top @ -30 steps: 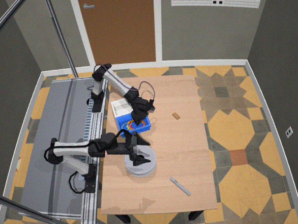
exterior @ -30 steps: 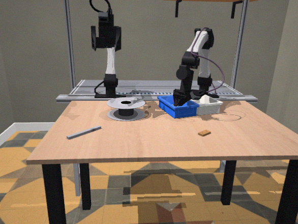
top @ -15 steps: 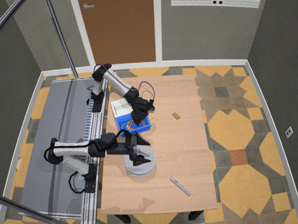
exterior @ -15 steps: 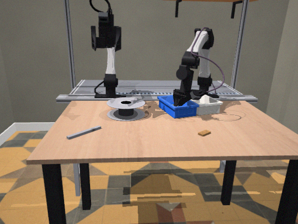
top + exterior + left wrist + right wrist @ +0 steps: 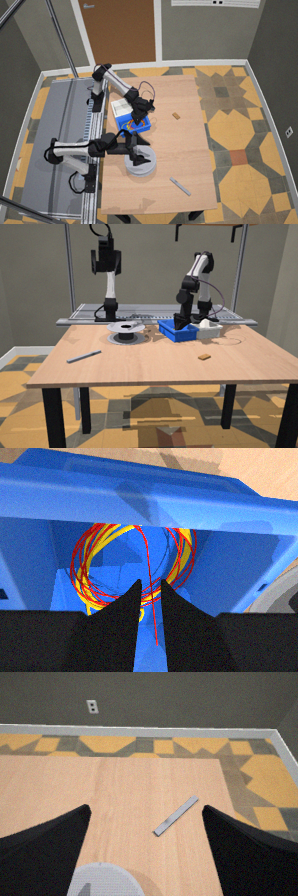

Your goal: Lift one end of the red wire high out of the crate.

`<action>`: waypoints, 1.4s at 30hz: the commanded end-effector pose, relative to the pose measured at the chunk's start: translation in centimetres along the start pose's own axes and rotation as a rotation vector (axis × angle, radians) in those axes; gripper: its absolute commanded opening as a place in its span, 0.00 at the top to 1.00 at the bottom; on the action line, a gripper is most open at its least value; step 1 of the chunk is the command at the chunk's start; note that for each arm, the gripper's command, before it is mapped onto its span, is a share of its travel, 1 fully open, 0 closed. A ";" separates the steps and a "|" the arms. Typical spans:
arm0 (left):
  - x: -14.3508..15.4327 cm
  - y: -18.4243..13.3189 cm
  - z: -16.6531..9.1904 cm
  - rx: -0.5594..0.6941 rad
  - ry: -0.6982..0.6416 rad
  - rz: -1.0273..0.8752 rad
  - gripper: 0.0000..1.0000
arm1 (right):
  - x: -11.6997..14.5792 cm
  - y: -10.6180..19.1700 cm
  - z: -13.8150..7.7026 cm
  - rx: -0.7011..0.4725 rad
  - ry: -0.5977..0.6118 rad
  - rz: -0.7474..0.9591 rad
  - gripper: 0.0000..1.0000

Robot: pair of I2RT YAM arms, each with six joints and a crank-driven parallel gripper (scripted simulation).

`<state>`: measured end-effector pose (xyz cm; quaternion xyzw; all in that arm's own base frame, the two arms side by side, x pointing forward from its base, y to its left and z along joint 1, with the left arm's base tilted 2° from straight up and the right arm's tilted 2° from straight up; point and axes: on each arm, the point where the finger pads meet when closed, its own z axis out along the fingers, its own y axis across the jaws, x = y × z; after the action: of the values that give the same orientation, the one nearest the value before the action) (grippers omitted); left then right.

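The blue crate (image 5: 142, 131) (image 5: 185, 336) (image 5: 30, 493) holds a loose coil of red wire (image 5: 149, 555) together with a thicker yellow wire (image 5: 187, 540). One red strand leaves the coil and runs to a free end that shows in the gap between the left fingers in the left wrist view. My left gripper (image 5: 137, 123) (image 5: 178, 328) (image 5: 151, 582) points down into the crate, its fingers open by a narrow gap wider than the wire, holding nothing. My right gripper (image 5: 150, 152) (image 5: 106, 264) (image 5: 146, 807) is wide open and empty, high above the spool.
A white container (image 5: 115, 108) (image 5: 212, 334) adjoins the crate. A grey spool (image 5: 152, 163) (image 5: 112, 327) (image 5: 280, 590) (image 5: 107, 874) stands on its other side. A grey bar (image 5: 180, 186) (image 5: 84, 356) (image 5: 176, 816) and a small brown block (image 5: 176, 115) (image 5: 204, 357) lie on the table.
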<state>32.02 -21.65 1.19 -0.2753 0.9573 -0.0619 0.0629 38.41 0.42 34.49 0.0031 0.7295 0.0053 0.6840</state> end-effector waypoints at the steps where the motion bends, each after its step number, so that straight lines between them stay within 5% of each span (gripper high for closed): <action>1: 0.0 -1.3 -0.9 0.044 -0.016 0.003 0.84 | -1.5 -0.2 -0.3 -0.002 -0.064 -0.012 0.00; 19: 0.0 -1.3 -0.9 0.044 -0.016 0.003 1.00 | -1.5 -0.2 -0.3 -0.002 -0.064 -0.012 0.00; 42: -0.2 -1.4 -2.2 0.044 -0.016 0.003 1.00 | -1.5 -0.2 -0.3 -0.002 -0.064 -0.012 0.00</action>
<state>32.01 -21.65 1.30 -0.2753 0.9574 -0.0613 0.0623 38.41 0.42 34.49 0.0031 0.7295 0.0053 0.6840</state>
